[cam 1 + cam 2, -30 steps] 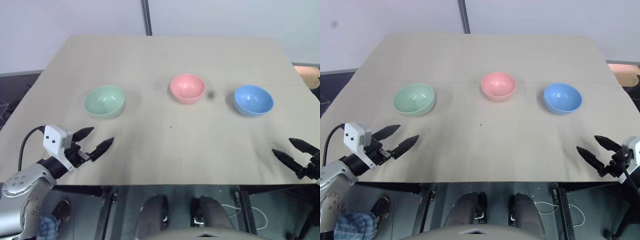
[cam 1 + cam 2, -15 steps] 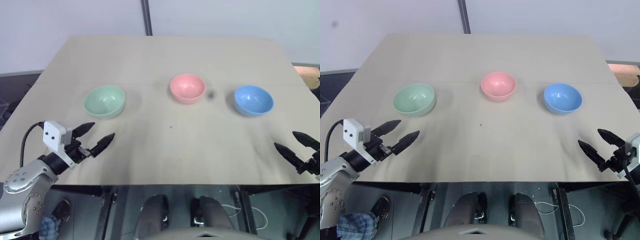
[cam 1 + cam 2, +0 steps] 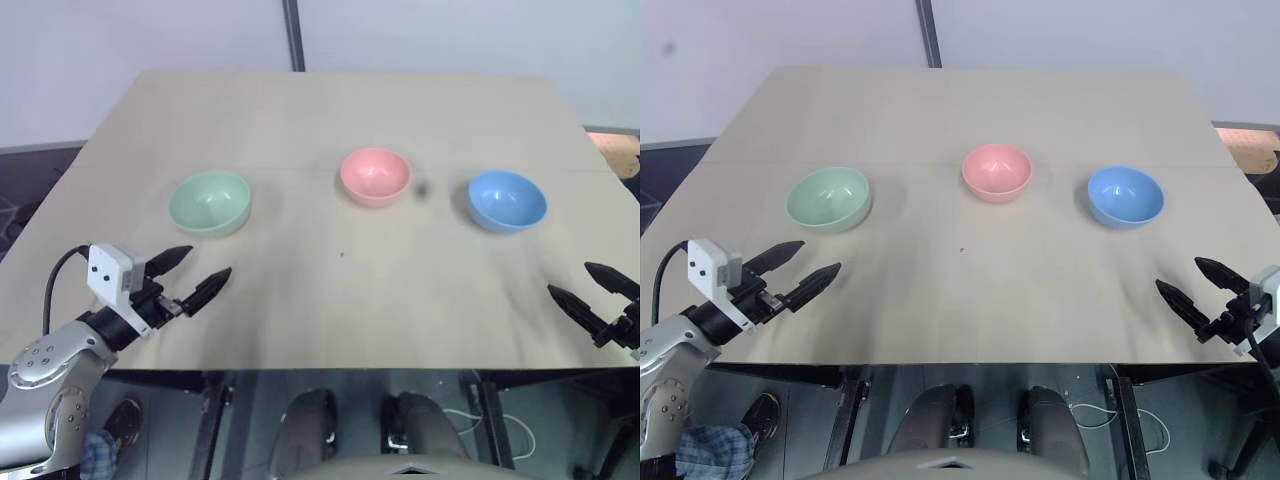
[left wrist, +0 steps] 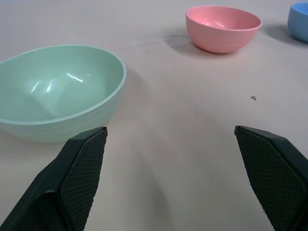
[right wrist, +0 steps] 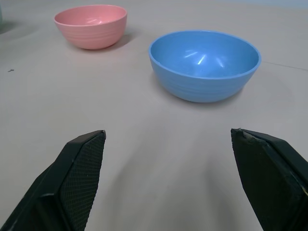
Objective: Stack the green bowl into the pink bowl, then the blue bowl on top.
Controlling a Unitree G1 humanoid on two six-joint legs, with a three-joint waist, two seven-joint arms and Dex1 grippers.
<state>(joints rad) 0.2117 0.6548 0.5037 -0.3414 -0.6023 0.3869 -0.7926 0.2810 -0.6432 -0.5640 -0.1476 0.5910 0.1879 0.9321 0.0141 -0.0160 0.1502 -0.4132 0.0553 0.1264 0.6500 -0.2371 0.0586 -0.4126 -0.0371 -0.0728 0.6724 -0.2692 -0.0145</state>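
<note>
The green bowl [image 3: 209, 202] is set upright on the left part of the table [image 3: 340, 120], mouth up, with bare tabletop all round it. It is seen as a plain, finely ribbed, pale mint round bowl; being round, no long axis can be told. The pink bowl [image 3: 375, 176], salmon and of the same size, is placed near the middle, slightly farther back, well apart from the green one. The blue bowl [image 3: 507, 200], sky-blue, is placed to the right, apart from the pink. All three are kept well clear of the table's edges, and a wide bare strip is left between them and the near edge.

The left gripper [image 3: 193, 275] is held over the near left edge, fingers spread and nothing between them, pointed toward the green bowl. The right gripper [image 3: 591, 291] is held at the near right edge, likewise spread and unladen, aimed toward the blue bowl.
</note>
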